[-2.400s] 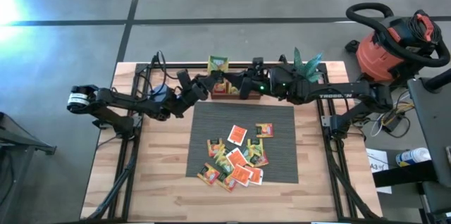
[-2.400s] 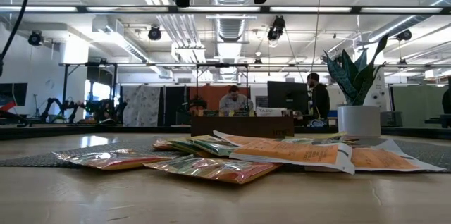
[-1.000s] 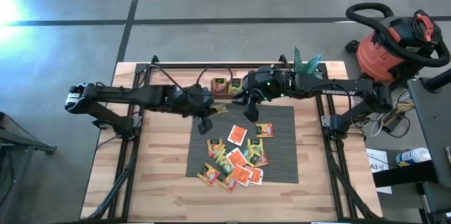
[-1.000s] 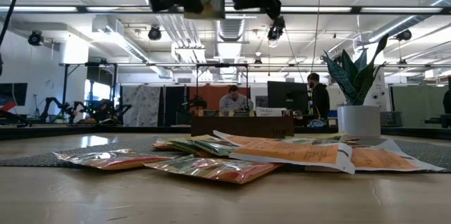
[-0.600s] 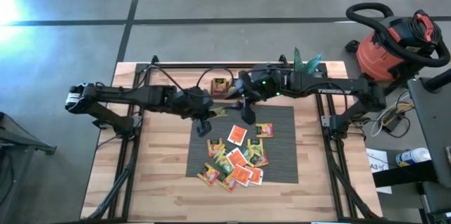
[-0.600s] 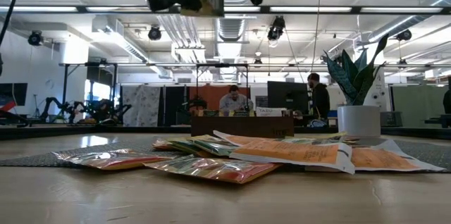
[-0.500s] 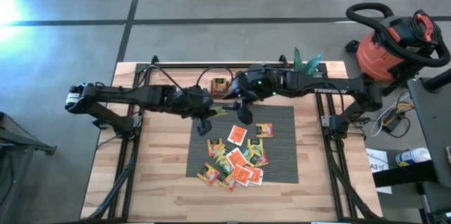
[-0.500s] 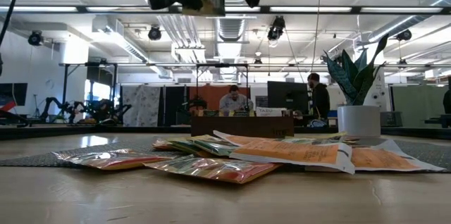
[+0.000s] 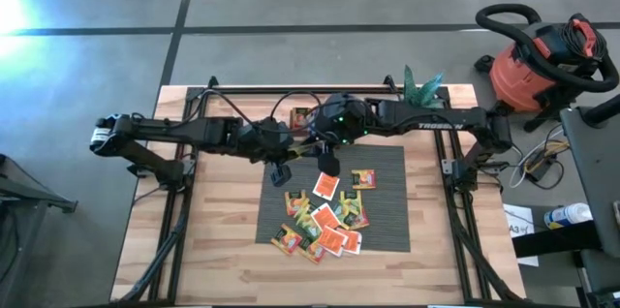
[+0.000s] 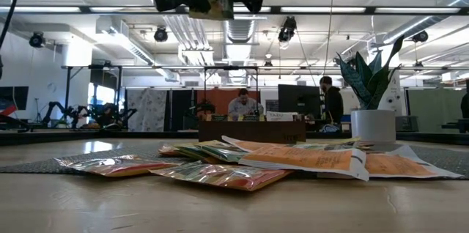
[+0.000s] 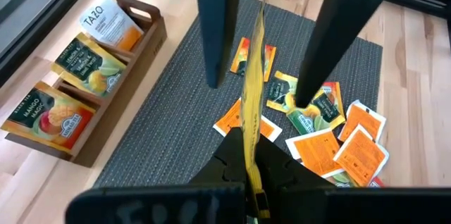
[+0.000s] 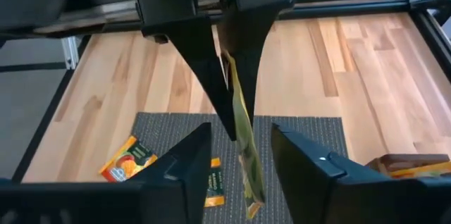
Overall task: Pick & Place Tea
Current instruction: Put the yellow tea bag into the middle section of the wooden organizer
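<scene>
One yellow-green tea sachet (image 11: 251, 122) hangs edge-on in the air above the far edge of the grey ribbed mat (image 9: 387, 213), pinched in my left end effector (image 11: 248, 164), which is clenched on its upper edge. My right end effector (image 12: 236, 150) faces it from the opposite side, fingers (image 12: 317, 164) spread, straddling the sachet and starting to close. The remaining tea (image 9: 325, 216) lies scattered on the mat. Beyond the mat's far edge, on the bench (image 9: 223, 250), the dark wooden tray (image 11: 123, 104) holds three sachets upright.
</scene>
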Available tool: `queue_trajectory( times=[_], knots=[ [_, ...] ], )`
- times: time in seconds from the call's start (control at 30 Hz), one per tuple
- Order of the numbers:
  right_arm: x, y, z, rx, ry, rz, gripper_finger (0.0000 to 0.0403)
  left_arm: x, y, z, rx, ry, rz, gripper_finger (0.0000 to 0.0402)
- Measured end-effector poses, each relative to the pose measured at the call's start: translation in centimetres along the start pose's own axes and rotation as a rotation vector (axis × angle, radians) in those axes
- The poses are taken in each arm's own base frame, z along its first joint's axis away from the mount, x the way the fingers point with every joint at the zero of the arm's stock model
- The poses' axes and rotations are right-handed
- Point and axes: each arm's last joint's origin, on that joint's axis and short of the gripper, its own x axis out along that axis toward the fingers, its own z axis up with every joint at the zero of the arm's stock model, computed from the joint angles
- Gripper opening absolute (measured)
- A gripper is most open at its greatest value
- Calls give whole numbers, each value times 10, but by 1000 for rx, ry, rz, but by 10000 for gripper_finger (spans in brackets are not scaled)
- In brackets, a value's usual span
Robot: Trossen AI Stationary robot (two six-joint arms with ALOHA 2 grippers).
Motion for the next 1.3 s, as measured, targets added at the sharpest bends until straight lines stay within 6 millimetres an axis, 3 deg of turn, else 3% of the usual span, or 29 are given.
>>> queue_trajectory(
  times=[0.43,0.87,1.17,1.3],
  knots=[
    [1,-1,-4,20,35,-2,13,0,0,0,-44,-3,-1,38],
    [5,-2,-18,203,55,-12,9,-10,-7,-2,-60,-73,127,89],
    [-10,0,-28,307,-255,48,9,-57,-20,-15,-137,-246,215,90],
    [-15,1,-38,350,-438,114,9,-67,-21,-25,-214,-355,213,90]
  ],
)
